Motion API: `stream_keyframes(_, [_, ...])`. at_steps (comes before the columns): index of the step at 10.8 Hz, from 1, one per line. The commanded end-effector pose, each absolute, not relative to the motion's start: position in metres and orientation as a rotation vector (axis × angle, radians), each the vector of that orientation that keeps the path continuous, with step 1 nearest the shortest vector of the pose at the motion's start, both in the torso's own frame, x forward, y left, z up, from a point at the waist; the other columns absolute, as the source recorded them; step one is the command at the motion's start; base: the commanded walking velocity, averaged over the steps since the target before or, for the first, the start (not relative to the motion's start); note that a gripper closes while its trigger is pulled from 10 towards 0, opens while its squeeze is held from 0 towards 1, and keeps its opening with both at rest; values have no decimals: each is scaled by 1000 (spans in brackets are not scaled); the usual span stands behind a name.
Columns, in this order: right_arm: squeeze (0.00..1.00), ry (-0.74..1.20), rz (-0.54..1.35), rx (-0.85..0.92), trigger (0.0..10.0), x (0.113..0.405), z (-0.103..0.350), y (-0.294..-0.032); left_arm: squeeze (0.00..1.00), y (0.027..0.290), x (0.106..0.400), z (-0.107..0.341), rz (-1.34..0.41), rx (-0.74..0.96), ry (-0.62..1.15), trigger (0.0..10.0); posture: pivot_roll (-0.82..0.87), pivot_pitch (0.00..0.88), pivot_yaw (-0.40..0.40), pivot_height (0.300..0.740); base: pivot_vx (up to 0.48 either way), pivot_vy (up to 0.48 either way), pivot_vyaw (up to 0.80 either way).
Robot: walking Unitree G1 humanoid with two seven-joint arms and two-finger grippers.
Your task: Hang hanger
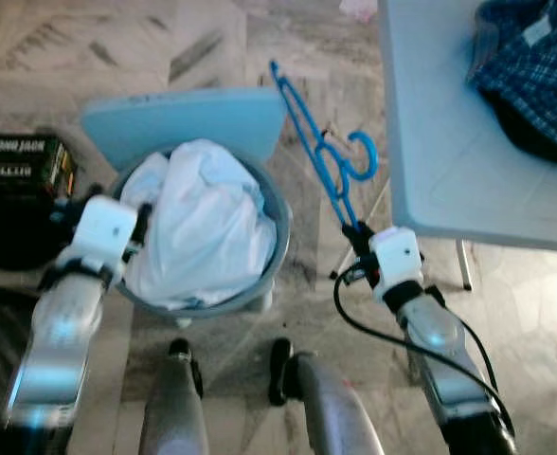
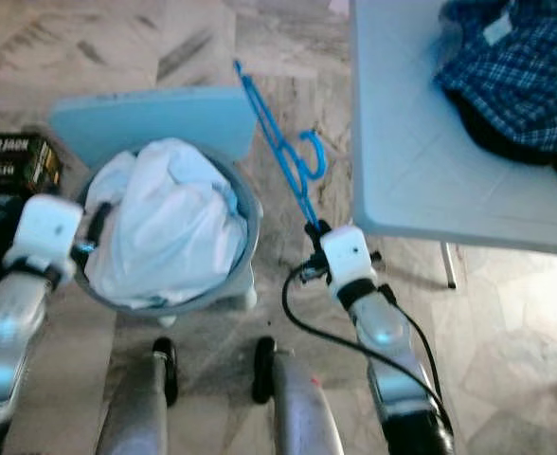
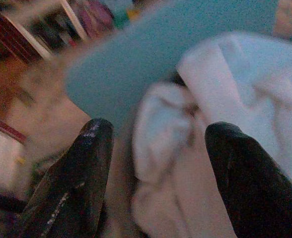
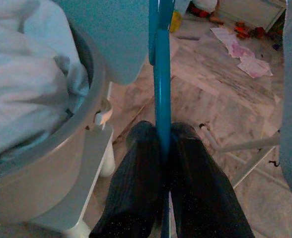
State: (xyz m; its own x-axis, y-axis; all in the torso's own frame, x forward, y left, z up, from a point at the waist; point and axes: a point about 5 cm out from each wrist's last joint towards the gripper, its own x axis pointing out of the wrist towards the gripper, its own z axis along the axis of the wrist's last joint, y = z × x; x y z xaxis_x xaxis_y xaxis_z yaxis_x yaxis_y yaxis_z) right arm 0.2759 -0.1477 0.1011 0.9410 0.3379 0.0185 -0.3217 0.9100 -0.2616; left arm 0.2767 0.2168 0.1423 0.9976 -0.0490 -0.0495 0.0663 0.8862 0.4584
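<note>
Marble-patterned floor [image 1: 212, 38], pale and veined, runs under everything. Far right: white folding counter [image 1: 449, 142], a blue plaid garment [image 1: 534, 66] heaped on its far corner. Left of centre: grey laundry basket [image 1: 278, 237] stuffed with white cloth [image 1: 203, 223], a light blue board [image 1: 188, 118] leaning behind it; dark box [image 1: 23, 166] at far left. Blue hanger [image 1: 321, 147] is off the floor, slanting up and away between basket and counter, hook curling toward the counter edge. Right claw [image 4: 164, 148] clenched on the hanger's thin bar at its near end. Left claw [image 3: 156, 163] spread wide, holding nothing, hovering at the basket's left rim over the cloth. Risks, as I judge them: grip is far out on a slim bar, so the hanger could pivot or slip in the fingers; its hook could snag the counter edge or a leg while being carried. No rail or rod made out here; wrist view hints at clutter on the floor beyond, too blurred to name.
</note>
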Motion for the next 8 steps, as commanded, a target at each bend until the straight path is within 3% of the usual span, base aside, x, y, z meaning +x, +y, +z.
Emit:
stream_keyframes(1, [0,-57,332,-270,10000,272,101,-151,0,216,278,112,-114,434,204,10000,69,366,-139,740,0,0,0])
stream_keyframes(3, [0,-67,337,-283,10000,270,106,-151,0,207,292,100,-133,325,260,10000,36,367,-144,740,0,0,0])
stream_keyframes(6, [0,-68,325,-296,10000,267,109,-156,0,177,317,129,-191,231,136,10000,9,372,-146,740,0,0,0])
stream_keyframes(7, [0,-68,323,-298,10000,267,110,-156,1000,168,317,141,-191,194,90,10000,9,374,-146,740,0,0,0])
stream_keyframes(8, [0,-68,325,-297,10000,267,110,-155,1000,163,313,147,-184,180,60,10000,15,378,-145,740,0,0,0])
